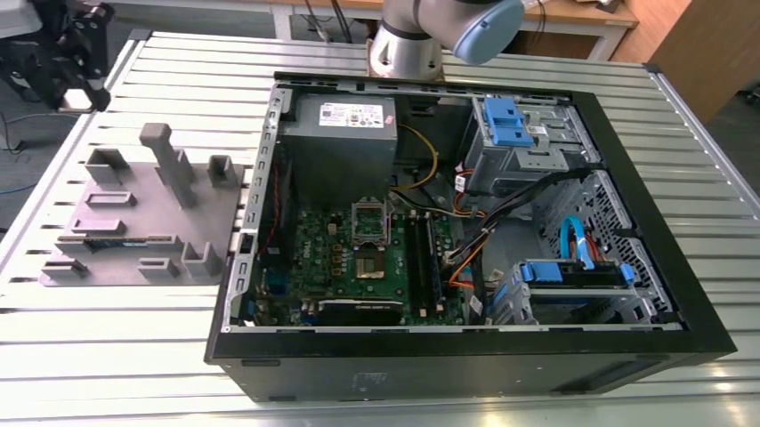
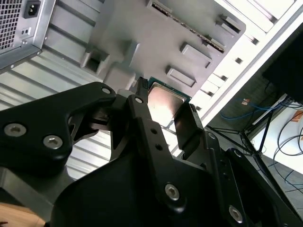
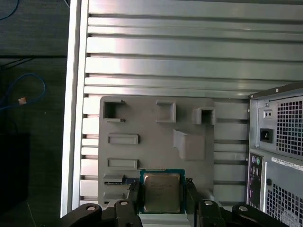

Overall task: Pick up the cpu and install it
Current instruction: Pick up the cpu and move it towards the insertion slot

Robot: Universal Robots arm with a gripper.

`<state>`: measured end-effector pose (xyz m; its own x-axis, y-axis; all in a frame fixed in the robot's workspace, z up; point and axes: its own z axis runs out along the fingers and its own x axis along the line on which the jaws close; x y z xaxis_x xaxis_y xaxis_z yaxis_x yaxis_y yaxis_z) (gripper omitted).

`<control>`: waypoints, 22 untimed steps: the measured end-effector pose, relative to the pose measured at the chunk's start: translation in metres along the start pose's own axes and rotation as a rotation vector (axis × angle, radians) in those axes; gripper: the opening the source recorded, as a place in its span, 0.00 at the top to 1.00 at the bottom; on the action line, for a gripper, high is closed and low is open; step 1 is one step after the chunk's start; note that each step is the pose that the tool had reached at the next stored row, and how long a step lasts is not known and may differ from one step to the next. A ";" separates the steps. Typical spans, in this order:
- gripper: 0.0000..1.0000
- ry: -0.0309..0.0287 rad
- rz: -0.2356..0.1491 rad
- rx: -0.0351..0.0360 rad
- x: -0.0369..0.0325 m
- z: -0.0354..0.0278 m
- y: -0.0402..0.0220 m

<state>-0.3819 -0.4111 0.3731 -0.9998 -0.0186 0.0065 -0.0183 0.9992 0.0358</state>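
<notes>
first wrist view: gripper is clamped on the cpu, one black finger on each of two opposite edges, metal lid facing the cam. the fingers pinch only the thin green rim, w/ the lid (and presumably the contact side) left untouched. that makes sense for a part that shouldn't take pressure or smudges on its faces. second wrist view has the same hold from another angle: cpu sits flat betw. the fingers, lid catching glare, no tilt that i can make out.

behind the cpu lies the grey fixture tray on the slatted table. its pockets & posts look made to keep parts at known spots so the arm can find them. a green memory stick sits in one pocket. the cpu looks lifted clear of the tray rather than resting in it, tho how far can't be told.

exterior view: the tray is at that view's left, beside the open pc case. the case lies on its side w/ the panel off, so the motherboard faces up, prob. for straight top-down access. the cpu socket is near the board's middle. its load plate looks raised and the dark centre bare, so nothing seems seated there. my read: pickup done, install not yet.
</notes>
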 end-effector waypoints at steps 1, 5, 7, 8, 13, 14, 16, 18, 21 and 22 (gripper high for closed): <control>0.53 0.0000 0.000 0.0000 -0.0041 0.0000 -0.0001; 0.53 0.0000 0.000 0.0000 -0.0207 0.0001 -0.0004; 0.53 0.0000 0.000 0.0000 -0.0297 0.0001 -0.0006; 0.53 0.0000 0.000 0.0000 -0.0342 0.0001 -0.0006; 0.53 -0.0001 0.000 -0.0001 -0.0567 0.0003 -0.0011; 0.53 -0.0001 0.000 -0.0001 -0.0612 0.0004 -0.0011; 0.53 0.0000 0.000 0.0000 -0.0701 0.0004 -0.0013; 0.53 0.0000 0.000 0.0000 -0.0795 0.0006 -0.0015; 0.53 0.0001 0.000 0.0000 -0.0930 0.0008 -0.0018; 0.53 -0.0001 0.000 -0.0001 -0.1023 0.0011 -0.0020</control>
<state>-0.2796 -0.4111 0.3712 -0.9998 -0.0187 0.0064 -0.0185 0.9992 0.0359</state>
